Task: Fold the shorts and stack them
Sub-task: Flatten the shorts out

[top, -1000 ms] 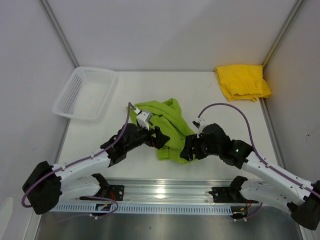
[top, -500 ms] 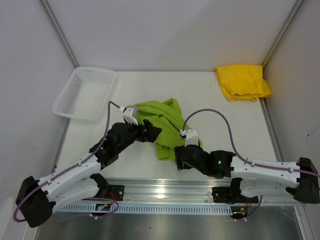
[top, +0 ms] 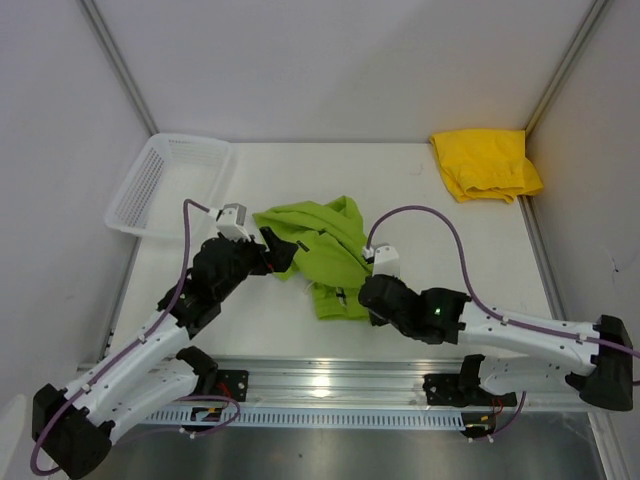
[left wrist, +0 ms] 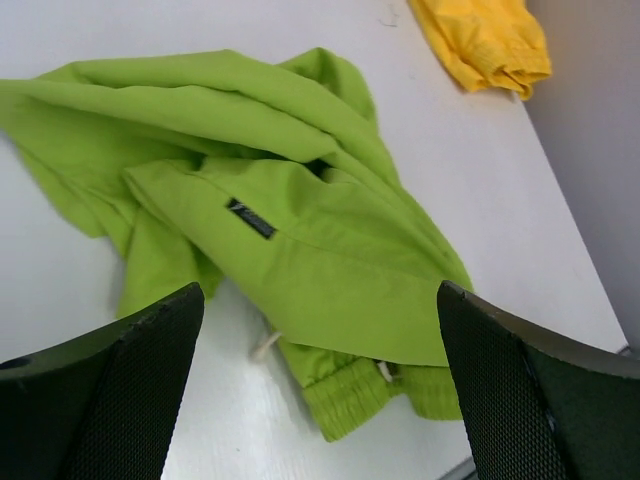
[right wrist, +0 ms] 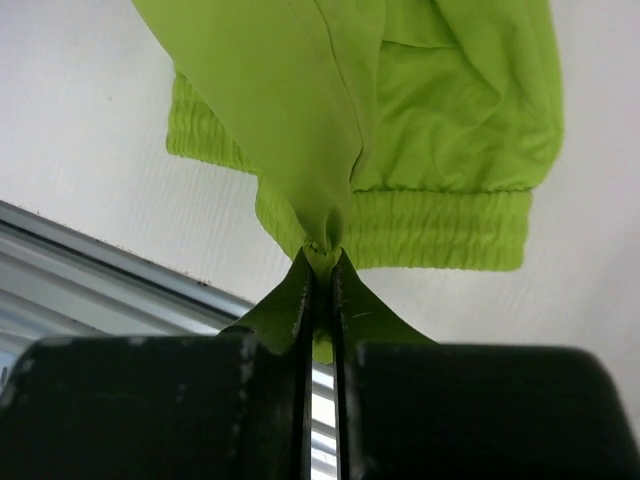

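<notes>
The white table [top: 420, 215] carries a white mesh basket [top: 143, 185] at its far left corner, crumpled lime green shorts [top: 325, 250] around the middle toward the near edge, and bunched yellow shorts [top: 485, 165] in the far right corner.

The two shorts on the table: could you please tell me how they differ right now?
The lime green shorts lie crumpled and spread at mid-table; the yellow shorts sit bunched in the far right corner. The right gripper is shut on a fold of the lime green shorts; nothing touches the yellow shorts. Both are soft cloth with gathered elastic edges.
</notes>
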Available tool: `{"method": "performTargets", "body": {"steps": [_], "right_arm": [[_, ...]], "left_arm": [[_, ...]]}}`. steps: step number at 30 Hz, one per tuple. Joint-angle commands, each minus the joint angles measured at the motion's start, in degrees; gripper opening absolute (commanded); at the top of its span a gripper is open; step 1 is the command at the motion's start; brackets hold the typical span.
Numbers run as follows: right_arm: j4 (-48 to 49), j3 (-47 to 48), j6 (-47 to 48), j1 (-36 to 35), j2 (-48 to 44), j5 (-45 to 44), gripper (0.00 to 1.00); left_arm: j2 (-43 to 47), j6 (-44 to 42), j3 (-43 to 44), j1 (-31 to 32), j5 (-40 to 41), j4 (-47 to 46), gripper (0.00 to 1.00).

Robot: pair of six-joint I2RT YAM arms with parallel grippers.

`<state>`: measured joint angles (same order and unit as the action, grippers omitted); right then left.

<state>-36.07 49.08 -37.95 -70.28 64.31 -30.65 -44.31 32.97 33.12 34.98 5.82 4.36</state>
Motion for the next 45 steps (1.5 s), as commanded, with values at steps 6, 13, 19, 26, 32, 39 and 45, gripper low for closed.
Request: {"method": "performTargets", "body": {"steps": [6,13,19,26,32,39,45], "right_arm": [[-20.4,9.8,5.6,3.1,-11.8,7.3,0.00],[-26.1,8.2,-3.5,-7.3,-10.4,8.4,0.00],[-31.8,7.7,-9.5,-11.0,-11.0,6.2,0.00],[-31.1,5.0,-9.6,-11.1,-15.2,8.1,0.00],[-31.0,2.8,-10.0,-13.1,-14.5,7.9,0.00],[-30.9,2.4,-10.6,-14.0,-15.9,7.5,0.00],[-30.9,2.2,-11.0,-14.4,-16.1,7.1,0.00]], "left_arm": [[-7.1,0.6,1.9,-10.0,-7.3,0.0,0.99],[-17.7,2.6,3.0,-15.7,-10.5,-1.8,0.99],[-24.6,4.8,-1.2,-17.7,-15.0,-13.2,0.99],[-32.2,8.0,-3.4,-17.8,-23.6,-31.1,0.94],[-38.8,9.3,0.4,-17.6,-24.8,-35.6,0.92],[-46.3,11.7,3.3,-16.8,-21.9,-35.7,0.90],[-51.0,13.6,7.8,-16.5,-20.2,-37.7,0.08]]}}
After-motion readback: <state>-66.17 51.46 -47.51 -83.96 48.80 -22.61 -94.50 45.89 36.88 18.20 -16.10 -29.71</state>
